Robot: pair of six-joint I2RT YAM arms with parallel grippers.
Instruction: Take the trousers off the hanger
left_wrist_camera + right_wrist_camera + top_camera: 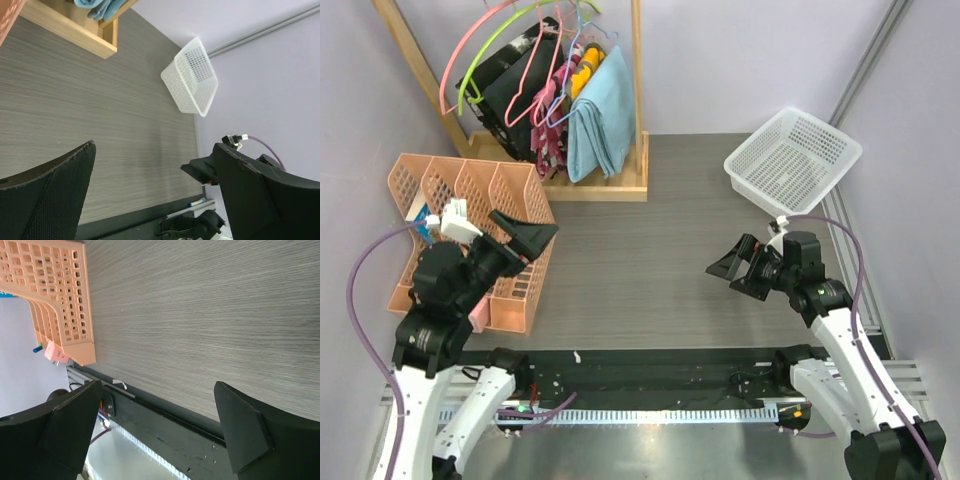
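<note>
The light sky-blue trousers [603, 115] hang folded over a thin light-blue wire hanger [592, 42] on the wooden rack [610, 185] at the back of the table. The left wrist view catches only their lower edge [102, 7] above the rack's base. My left gripper [535, 243] hovers open in front of the orange organiser, well short of the rack, with nothing between its fingers [60, 190]. My right gripper [728, 270] is open and empty over the table's right half, pointing left; its fingers [242, 425] frame bare tabletop.
Pink hangers [470, 45], a lime-green hanger [500, 50], a black garment [515, 90] and a yellow patterned garment [582, 75] share the rack. An orange slotted organiser [470, 200] stands at the left. A white mesh basket [792, 160] sits at the back right.
</note>
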